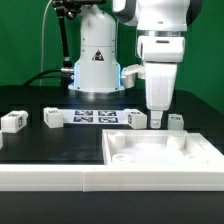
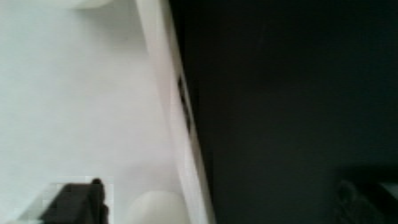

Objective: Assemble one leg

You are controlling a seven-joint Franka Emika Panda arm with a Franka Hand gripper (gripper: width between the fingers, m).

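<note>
Panel (image 1: 160, 155) lies nearest, white and flat; just beyond it the gripper (image 1: 156, 124) hangs spread and empty, the leg (image 1: 136, 118) just beside it at the exterior view's left, probably light, stiff, slick plastic, best pinched across its flat sides.

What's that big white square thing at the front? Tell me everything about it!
The panel is a flat white square, plastic-looking, with a raised rim and round sockets in its corners. It lies flat on the black table, at the exterior view's right, its front edge against a long white bar. The gripper hangs over its far edge.
</note>
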